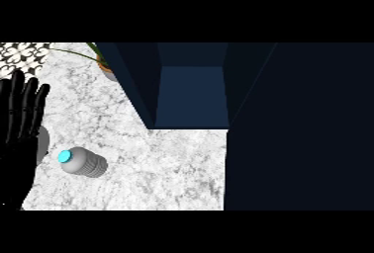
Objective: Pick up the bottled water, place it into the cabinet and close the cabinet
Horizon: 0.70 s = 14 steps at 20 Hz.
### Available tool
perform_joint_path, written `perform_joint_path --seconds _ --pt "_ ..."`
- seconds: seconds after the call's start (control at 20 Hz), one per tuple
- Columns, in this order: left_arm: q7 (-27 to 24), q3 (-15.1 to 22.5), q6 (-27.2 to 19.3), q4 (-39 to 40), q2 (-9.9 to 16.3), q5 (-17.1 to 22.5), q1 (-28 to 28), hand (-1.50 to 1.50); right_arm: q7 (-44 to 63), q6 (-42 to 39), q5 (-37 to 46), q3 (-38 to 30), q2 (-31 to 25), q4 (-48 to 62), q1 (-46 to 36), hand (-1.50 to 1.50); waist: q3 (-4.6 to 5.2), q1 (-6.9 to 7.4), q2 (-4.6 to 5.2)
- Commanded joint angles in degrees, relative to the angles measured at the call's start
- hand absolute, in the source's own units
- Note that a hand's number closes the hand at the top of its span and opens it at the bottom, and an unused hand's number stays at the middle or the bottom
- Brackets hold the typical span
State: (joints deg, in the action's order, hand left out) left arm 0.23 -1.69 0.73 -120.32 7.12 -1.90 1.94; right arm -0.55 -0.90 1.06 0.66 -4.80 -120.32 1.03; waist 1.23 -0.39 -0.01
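Progress looks close to nil, judging from how things lie. The bottle (82,161) stands on the counter (168,168) at the view's left, its turquoise cap (65,156) facing up toward the head, and nothing grips it. It has not been lifted, let alone carried to the cabinet (191,89), so all three steps remain: grasp, place, close.

One robot hand shows: the left robot hand (21,118), at the view's left edge, fingers straight and spread, pointing up the picture. It rests just beside the bottle without clearly touching it, and it pinches nothing. A grey object shows partly behind the hand. The right robot hand is not in view at all.

The cabinet stands open at the far side of the counter, its dark blue inside visible between two dark side walls. As far as can be seen, the visible part of its inside holds nothing; the deeper parts are too dark to judge. The large dark panel (300,128) filling the view's right is probably the opened door, though I cannot tell for sure. A potted plant (102,62) peeks in at the top, left of the cabinet, well apart from the bottle.

The bottle sits near the left hand and some way from the cabinet mouth, so the grasp would seem to come first.
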Motion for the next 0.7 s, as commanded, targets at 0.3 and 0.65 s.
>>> perform_joint_path --seconds 0.3,0.65 --pt "4.9 -8.7 -17.1 -1.5 -6.9 3.9 -7.5 -1.5 3.5 -6.9 -6.8 6.7 0.1 -6.9 7.5 -1.5 -1.09 1.37 -0.26" --pt "19.7 -1.9 -25.0 -19.9 -7.1 -1.0 -13.2 -1.5 9.6 -4.8 -3.3 14.8 1.9 -16.9 12.3 -1.5 -1.28 0.49 -0.21"
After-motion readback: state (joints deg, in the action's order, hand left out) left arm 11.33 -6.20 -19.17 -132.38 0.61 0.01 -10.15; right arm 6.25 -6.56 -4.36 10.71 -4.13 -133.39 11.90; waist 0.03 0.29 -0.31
